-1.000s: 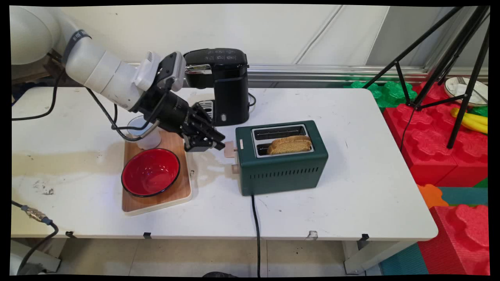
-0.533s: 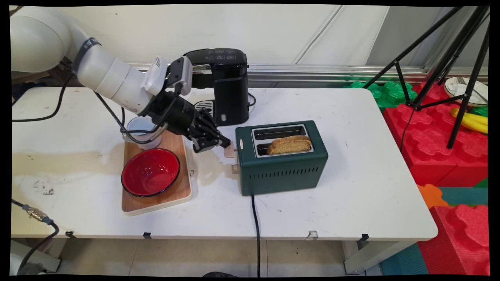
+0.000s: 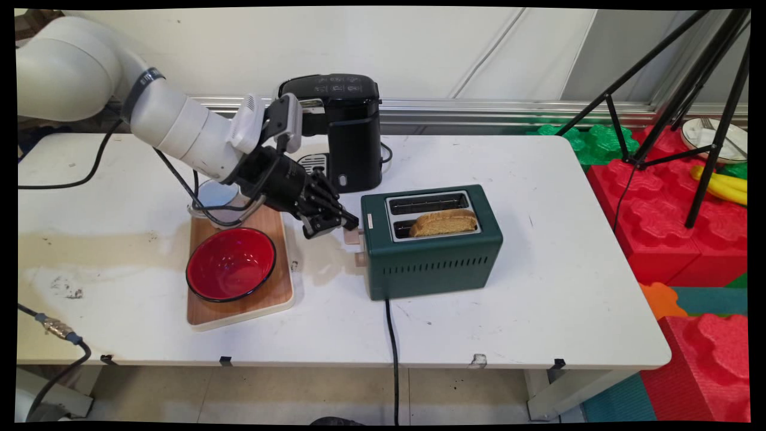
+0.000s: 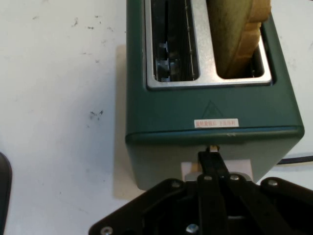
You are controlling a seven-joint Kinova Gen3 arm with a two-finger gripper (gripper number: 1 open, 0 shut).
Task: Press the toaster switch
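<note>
Since the earlier pictures, the black two-finger gripper (image 3: 346,224) had advanced toward the dark green metal two-slot toaster (image 3: 432,240), from just short of the lever knob at the toaster's end to a spot over the knob. Its fingers were pressed together, holding nothing, and their joined tip lay on top of the pale beige lever knob (image 3: 352,234) on that end face; the hand view showed the tip (image 4: 212,155) right against the green wall, over the knob (image 4: 188,170). That contact looked like the start of a press on the lever, though the knob stood no lower than before.

Nothing else had shifted. The white table (image 3: 538,311) carried the toaster near its middle. A black pod coffee machine (image 3: 341,129) stood just behind the toaster's lever end. A wooden tray with a cream rim (image 3: 263,299) lay beside that end, apart from it, bearing a red enamel bowl with a dark rim (image 3: 231,263) and a clear plastic cup (image 3: 213,197) half hidden by the arm. A slice of browned toast (image 3: 443,221) stood raised in the toaster's nearer slot; the farther slot was empty.
</note>
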